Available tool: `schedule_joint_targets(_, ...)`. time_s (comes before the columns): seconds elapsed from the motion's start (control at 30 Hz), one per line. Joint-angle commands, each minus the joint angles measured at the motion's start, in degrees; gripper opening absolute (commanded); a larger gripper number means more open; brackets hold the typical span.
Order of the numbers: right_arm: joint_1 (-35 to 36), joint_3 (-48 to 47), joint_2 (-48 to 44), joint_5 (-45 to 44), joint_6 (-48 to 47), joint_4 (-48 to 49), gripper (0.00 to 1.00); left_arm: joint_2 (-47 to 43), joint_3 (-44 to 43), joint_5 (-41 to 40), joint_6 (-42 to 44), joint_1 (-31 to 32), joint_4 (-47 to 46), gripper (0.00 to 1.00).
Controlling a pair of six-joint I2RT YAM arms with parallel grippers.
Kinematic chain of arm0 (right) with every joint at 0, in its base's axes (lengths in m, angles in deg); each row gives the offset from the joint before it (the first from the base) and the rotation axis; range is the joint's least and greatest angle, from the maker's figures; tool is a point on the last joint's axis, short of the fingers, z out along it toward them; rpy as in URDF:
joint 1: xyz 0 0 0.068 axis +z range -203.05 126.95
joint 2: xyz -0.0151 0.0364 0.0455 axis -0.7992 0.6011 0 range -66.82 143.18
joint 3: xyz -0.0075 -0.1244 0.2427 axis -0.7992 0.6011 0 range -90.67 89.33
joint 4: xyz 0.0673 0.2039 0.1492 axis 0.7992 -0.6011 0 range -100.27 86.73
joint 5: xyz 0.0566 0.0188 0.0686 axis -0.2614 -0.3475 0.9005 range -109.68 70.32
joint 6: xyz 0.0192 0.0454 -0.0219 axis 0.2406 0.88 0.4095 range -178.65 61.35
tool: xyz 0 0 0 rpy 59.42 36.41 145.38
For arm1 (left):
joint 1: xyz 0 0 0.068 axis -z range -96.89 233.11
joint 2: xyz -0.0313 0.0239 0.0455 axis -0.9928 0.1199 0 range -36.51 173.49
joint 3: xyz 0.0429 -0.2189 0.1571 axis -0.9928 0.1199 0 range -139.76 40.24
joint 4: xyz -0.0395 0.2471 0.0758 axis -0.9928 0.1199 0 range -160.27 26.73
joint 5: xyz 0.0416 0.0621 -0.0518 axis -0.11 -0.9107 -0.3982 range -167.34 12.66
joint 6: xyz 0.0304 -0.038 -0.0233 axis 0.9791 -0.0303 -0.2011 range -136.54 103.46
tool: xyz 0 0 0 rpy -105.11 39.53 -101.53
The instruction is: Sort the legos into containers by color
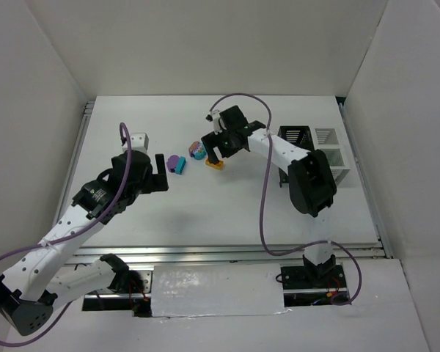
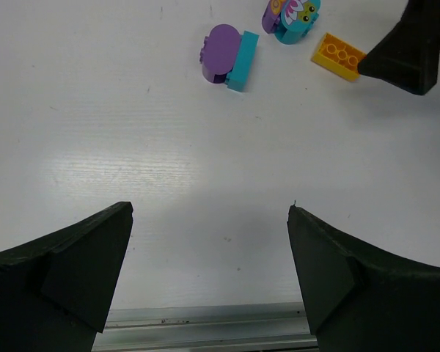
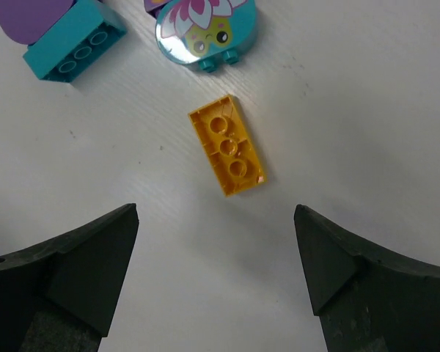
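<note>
An orange-yellow lego [image 3: 227, 150] lies underside-up on the white table, just ahead of my right gripper [image 3: 216, 209], which is open with nothing between its fingers. In the top view the right gripper [image 1: 218, 152] hovers over that brick [image 1: 216, 165]. A purple piece joined to a teal brick [image 2: 229, 55] and a round teal piece with a flower print [image 2: 293, 13] lie to the left of it. My left gripper [image 2: 209, 209] is open and empty, short of the purple and teal pair [image 1: 177, 163]. The containers, a black bin [image 1: 293, 138] and two white bins [image 1: 336, 163], stand at the right.
The right arm's elbow [image 1: 312, 180] stands in front of the bins. A metal rail [image 1: 227, 249] runs along the table's near edge, and white walls close in the sides and back.
</note>
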Motion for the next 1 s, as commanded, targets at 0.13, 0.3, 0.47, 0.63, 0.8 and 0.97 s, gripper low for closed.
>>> schedule_joint_targets(0.13, 2.7, -12.0, 9.1, -2.7, -6.7, -7.0, 0.93, 0.3, 0.2, 1.2, 1.4, -0.5, -1.3, 1.0)
schedule_joint_targets(0.3, 2.9, -14.3, 13.4, -4.2, -6.4, -6.7, 0.91, -0.2, 0.4, 2.8, 2.2, -0.6, -1.8, 1.0)
schedule_joint_targets(0.47, 4.4, -15.4, 16.0, -5.9, -6.2, -7.1, 0.84, -0.4, 0.5, 3.9, 3.0, -0.6, -2.3, 0.99)
schedule_joint_targets(0.63, 5.3, -14.9, 16.7, -9.2, -5.1, -6.3, 0.53, -0.5, 0.7, 5.2, 3.9, -0.8, -2.5, 0.99)
schedule_joint_targets(0.8, 5.8, -5.9, 8.7, -12.3, -1.4, -1.8, 0.28, -0.7, 0.8, 6.0, 4.5, -0.8, -2.9, 1.0)
schedule_joint_targets(0.97, 5.8, 9.0, -8.0, -10.3, 5.2, 6.9, 0.15, -1.0, 0.9, 6.6, 4.7, -1.0, -3.0, 1.0)
